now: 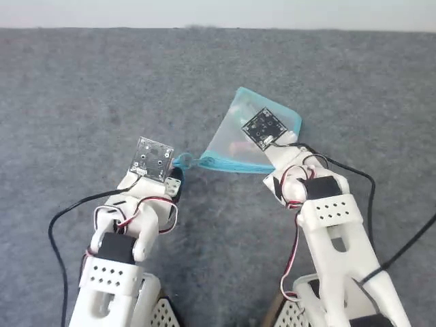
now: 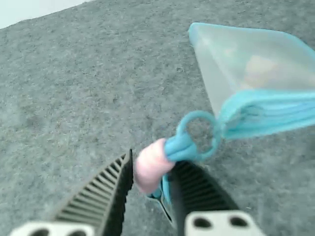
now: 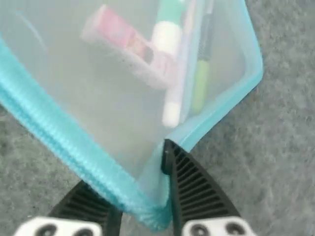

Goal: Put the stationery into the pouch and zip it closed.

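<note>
Left gripper [image 2: 152, 166] pinches rounded pink zipper pull [image 2: 147, 171]; translucent pouch [image 2: 246, 64].

You're working on a worktop [image 1: 82, 88] covered in grey felt-like cloth, matt and rough. The pouch [image 1: 228, 139] is frosted, see-through soft plastic with a smooth skin. Its zip tape [image 3: 59, 142] is teal woven fabric, finely ribbed. The cord loop [image 2: 197, 132] looks smooth and teal, and the pink tab [image 2: 150, 164] looks rubbery and matt. The stationery [image 3: 170, 54] shows smooth plastic barrels. The left fingers [image 2: 106, 189] and right fingers [image 3: 189, 189] are matt black ribbed plastic. The arm shells [image 1: 340, 225] are smooth white plastic.
</note>
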